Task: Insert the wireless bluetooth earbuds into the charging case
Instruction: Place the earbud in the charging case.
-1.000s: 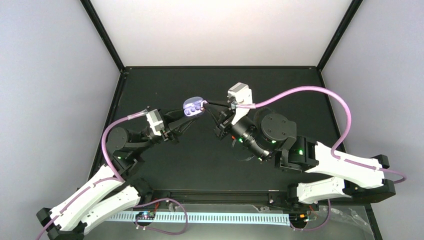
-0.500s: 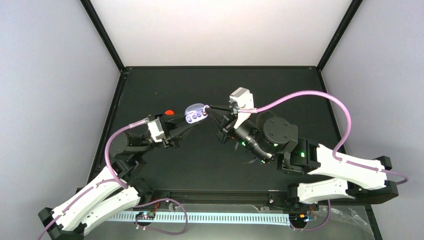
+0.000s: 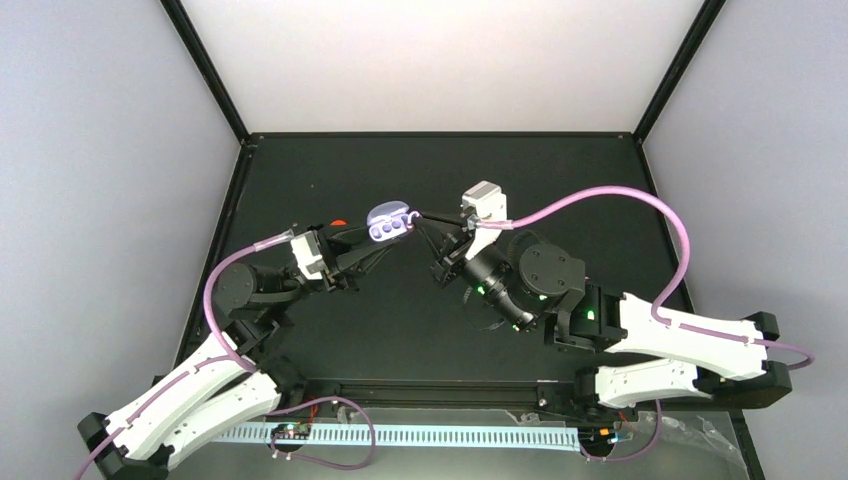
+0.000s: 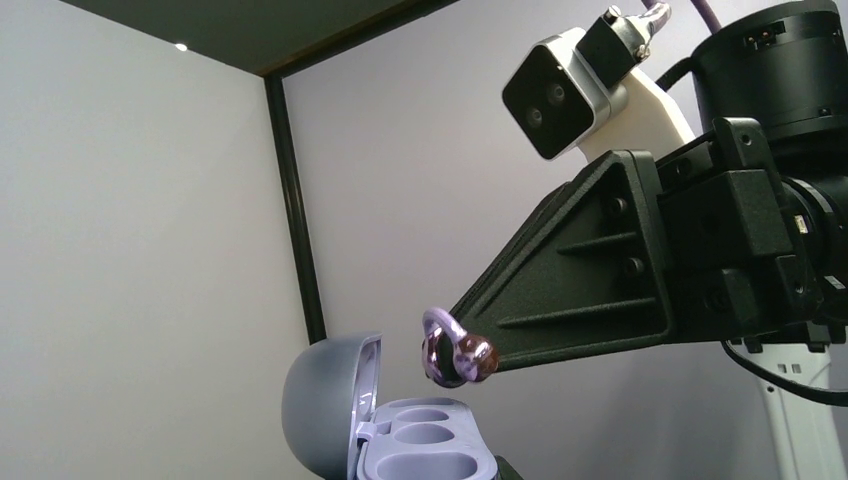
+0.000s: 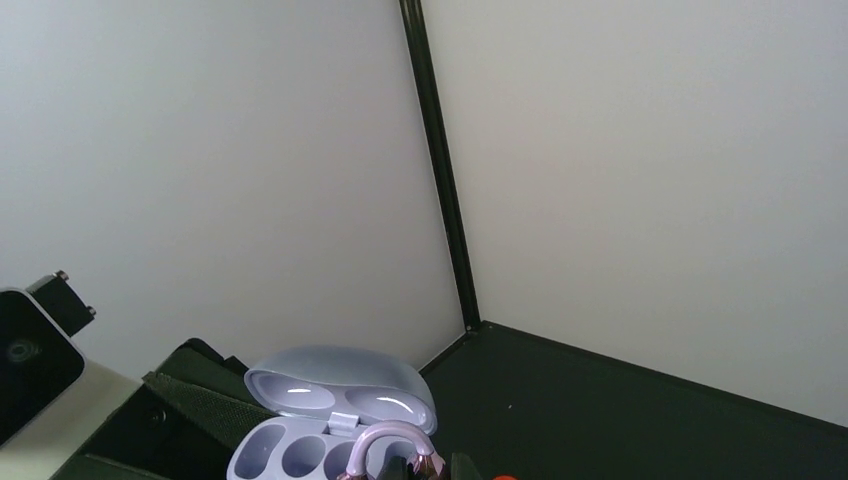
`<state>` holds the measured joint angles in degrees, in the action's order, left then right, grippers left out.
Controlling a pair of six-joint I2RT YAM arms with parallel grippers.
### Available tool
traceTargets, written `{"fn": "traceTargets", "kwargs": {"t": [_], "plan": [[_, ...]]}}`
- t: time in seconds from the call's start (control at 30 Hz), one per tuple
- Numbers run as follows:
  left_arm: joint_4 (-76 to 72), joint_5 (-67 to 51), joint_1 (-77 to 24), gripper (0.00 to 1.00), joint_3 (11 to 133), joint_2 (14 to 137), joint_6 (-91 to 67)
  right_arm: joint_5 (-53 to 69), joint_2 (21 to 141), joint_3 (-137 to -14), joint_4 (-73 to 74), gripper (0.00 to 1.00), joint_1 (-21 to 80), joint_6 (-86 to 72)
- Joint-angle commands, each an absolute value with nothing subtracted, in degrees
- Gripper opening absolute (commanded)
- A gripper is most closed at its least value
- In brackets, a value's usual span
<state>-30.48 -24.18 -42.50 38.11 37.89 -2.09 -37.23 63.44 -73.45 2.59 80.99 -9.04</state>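
Note:
My left gripper [image 3: 378,236] is shut on the base of the lavender charging case [image 3: 390,222], which it holds up above the table. The case's lid [image 4: 325,405] stands open, and its moulded wells [image 4: 425,442] are empty. My right gripper [image 3: 420,214] is shut on a purple hooked earbud [image 4: 455,348]. That earbud hangs just above the case's wells without touching them. In the right wrist view the earbud [image 5: 385,445] sits between my fingertips [image 5: 462,467], in front of the open case [image 5: 330,400].
A small red-orange piece [image 3: 338,224] lies on the black table [image 3: 560,180] just beside the left arm; its edge shows in the right wrist view [image 5: 505,477]. White walls with black frame posts [image 5: 440,170] enclose the table.
Both arms have drawn slightly toward the near side, keeping the case and earbud together. The left arm's shift has uncovered the red-orange piece on the table.

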Motion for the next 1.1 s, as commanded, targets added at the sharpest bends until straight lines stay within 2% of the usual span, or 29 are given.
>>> {"fn": "traceTargets", "kwargs": {"t": [0.0, 1.07], "plan": [[-33.4, -23.05, -42.96, 0.02, 37.98, 37.97, -3.47, -39.89, 61.69, -72.59, -3.15, 0.05, 81.3, -10.54], [-33.13, -20.52, -42.99, 0.02, 37.97, 38.37, -5.01, -40.15, 66.58, -76.46, 0.79, 0.05, 81.3, -15.44]]}}
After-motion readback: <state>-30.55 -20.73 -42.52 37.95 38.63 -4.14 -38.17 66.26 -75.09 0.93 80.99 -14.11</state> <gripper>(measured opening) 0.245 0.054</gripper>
